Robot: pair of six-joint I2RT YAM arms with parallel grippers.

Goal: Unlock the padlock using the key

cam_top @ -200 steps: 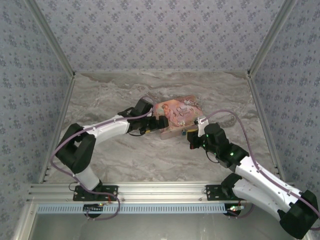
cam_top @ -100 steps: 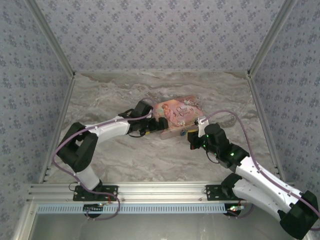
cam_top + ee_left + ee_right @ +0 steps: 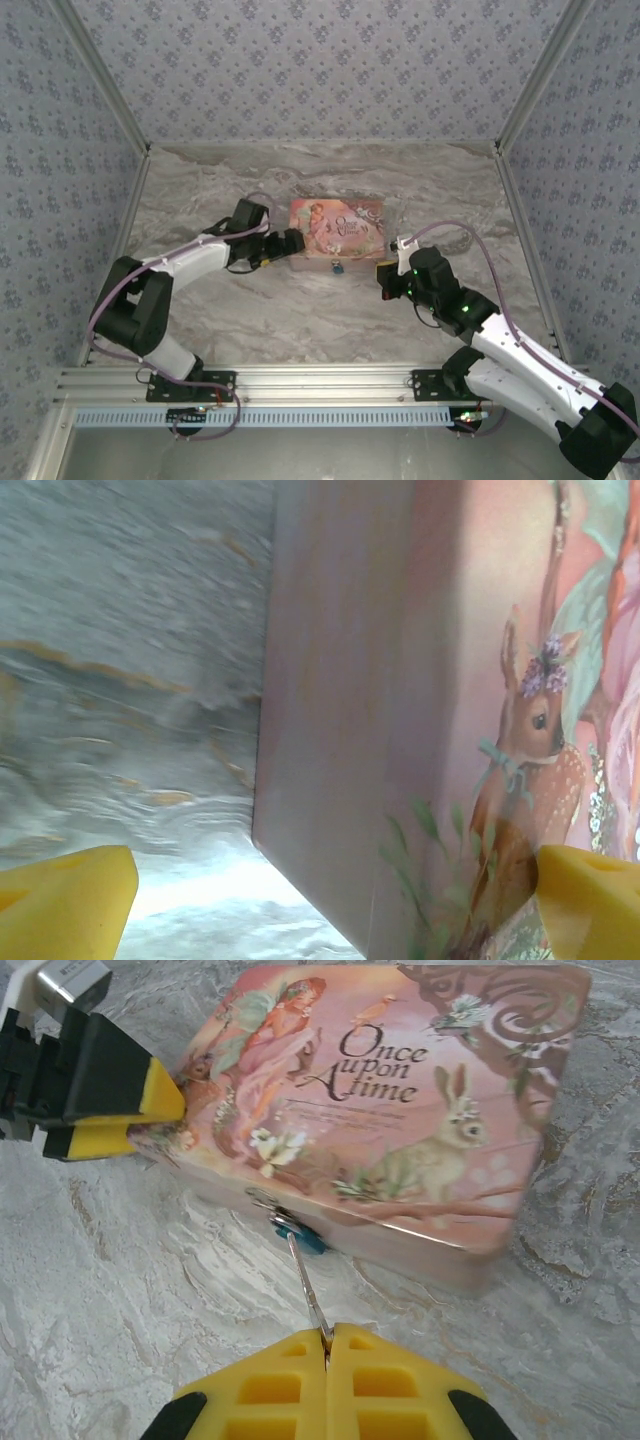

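Note:
The padlock (image 3: 308,1241), tiny with a teal body, hangs from the clasp on the front wall of the pink tin (image 3: 400,1080); from above the padlock (image 3: 337,266) is a small blue speck. My right gripper (image 3: 327,1338) is shut on the key (image 3: 306,1285), a thin metal sliver whose tip reaches the padlock; I cannot tell whether it is inserted. From above, the right gripper (image 3: 384,273) sits just right of the padlock. My left gripper (image 3: 330,900) is open, its yellow pads (image 3: 65,900) straddling the tin's left corner (image 3: 330,730) with table showing beside one pad. The left gripper (image 3: 289,244) stands at the tin's left end.
The pink tin (image 3: 336,226) lies flat at mid-table on the marble top (image 3: 250,310). Patterned walls close in the back and both sides. A metal rail (image 3: 320,385) runs along the near edge by the arm bases.
The tin, tilted and skewed before, now lies flat and square, shifted left. My left arm has drawn back to the left. The right arm has held still with the key.

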